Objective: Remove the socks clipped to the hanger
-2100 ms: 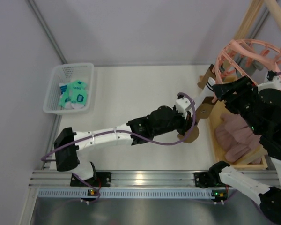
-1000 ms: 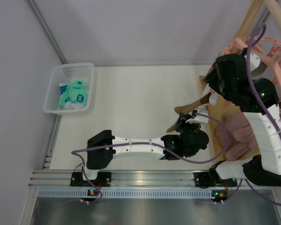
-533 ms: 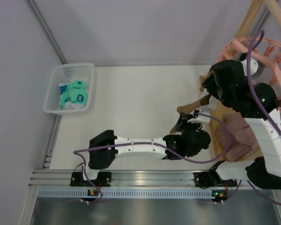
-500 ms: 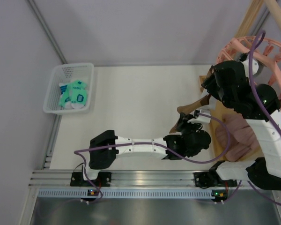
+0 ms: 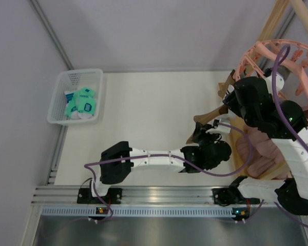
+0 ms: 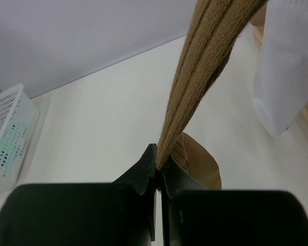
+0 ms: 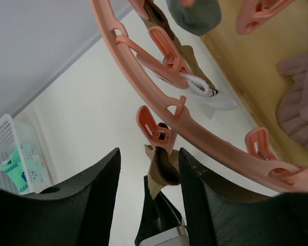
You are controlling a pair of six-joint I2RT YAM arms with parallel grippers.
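Observation:
The salmon-pink hanger hangs at the far right; its ring crosses the right wrist view. A brown sock hangs stretched from one clip, its cuff just under that clip. My left gripper is shut on the sock's lower end, with the jaws pinching the fabric. My right gripper is open, its fingers on either side of that clip and cuff. A white sock with dark stripes and a grey-green one hang from other clips.
A white basket at the far left holds mint-green socks; it also shows in the left wrist view. A wooden frame carries the hanger. A wooden tray with pink cloths lies under it. The white sock hangs right of the brown one.
My left arm moved lower and slightly left, stretching the brown sock. My right arm moved lower and slightly left at the hanger; the hanger swayed.

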